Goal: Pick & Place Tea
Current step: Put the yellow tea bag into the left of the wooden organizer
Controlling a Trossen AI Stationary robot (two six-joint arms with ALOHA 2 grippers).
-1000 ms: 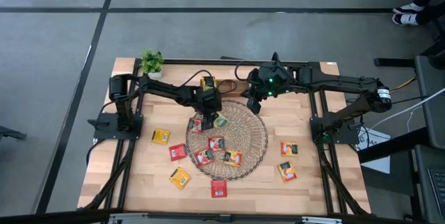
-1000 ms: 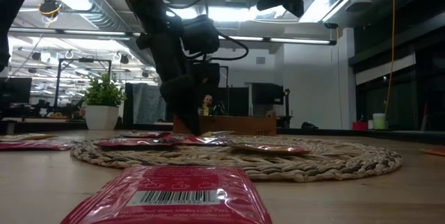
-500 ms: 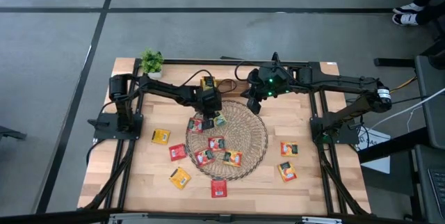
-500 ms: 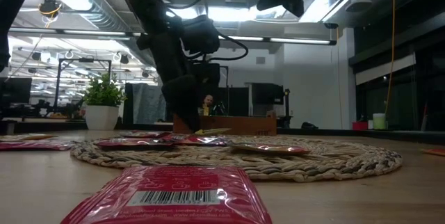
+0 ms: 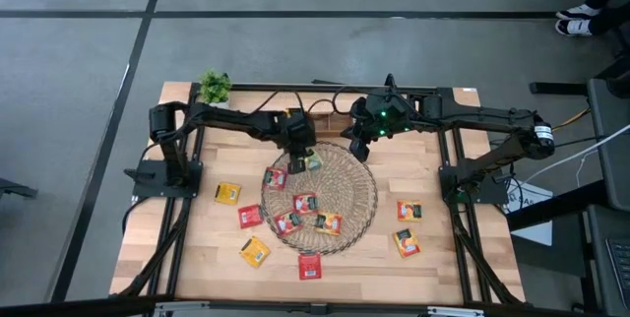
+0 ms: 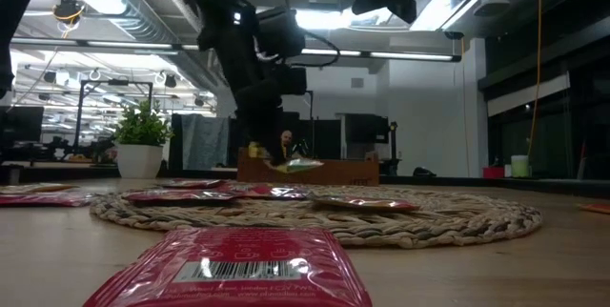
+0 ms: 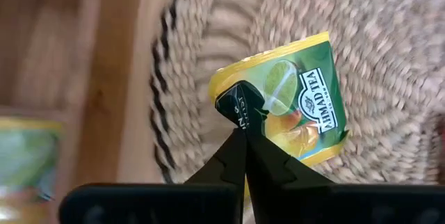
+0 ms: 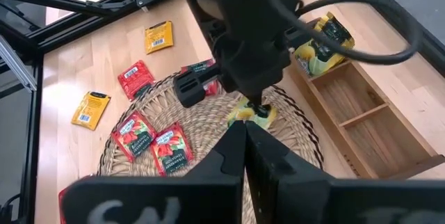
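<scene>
My left gripper is shut on a yellow-green tea sachet, which hangs over the far left part of the round wicker mat. The low view shows this sachet above the mat. Several red and orange sachets lie flat on the mat. More sachets lie on the wood around it. My right gripper is shut and holds nothing, high over the mat's far edge. My left gripper pinches the sachet at one edge between its two fingertips. The fingers slant down from the table's far left. The sachet is lifted clear of the mat and lies almost level beyond the fingertips.
A wooden compartment box holding yellow sachets stands past the mat's far edge. A small potted plant stands at the far left corner. Loose sachets lie at the right and along the near side.
My left gripper has risen from the mat and drawn slightly toward the far edge. The yellow-green sachet came up with it, from lying on the mat to hanging clear above it.
</scene>
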